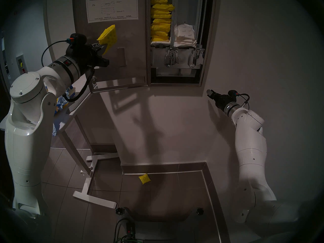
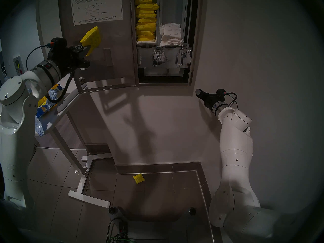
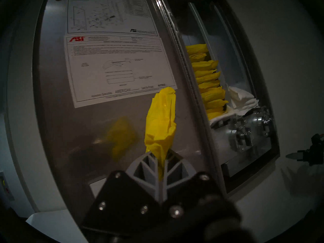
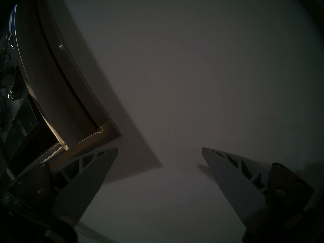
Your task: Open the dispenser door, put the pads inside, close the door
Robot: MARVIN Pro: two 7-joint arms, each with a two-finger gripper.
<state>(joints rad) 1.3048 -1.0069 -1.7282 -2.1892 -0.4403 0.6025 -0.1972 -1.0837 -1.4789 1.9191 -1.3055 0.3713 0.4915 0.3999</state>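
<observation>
- My left gripper (image 3: 160, 164) is clenched on one yellow pad (image 3: 162, 121); the pad stands up out of the closed fingertips, crumpled at the pinch.
- Just beyond the held pad I see the dispenser door (image 1: 133, 44) swung open, inner face toward me, with the white instruction sheet (image 3: 119, 69) up and left of the jaws.
- Past the door's hinge edge, to the right of the left jaws, the open cabinet holds a column of yellow pads (image 1: 161, 18), with white wrapped pads (image 1: 184, 35) stacked beside it.
- My right gripper (image 4: 159, 149) is released, jaws wide apart and holding nothing, facing bare wall (image 4: 192, 62); the cabinet's lower corner (image 4: 105, 132) sits just left of them.
- Well below both jaws, one stray yellow pad (image 1: 144, 179) lies on the floor tiles (image 1: 157, 193) near the baseboard.
</observation>
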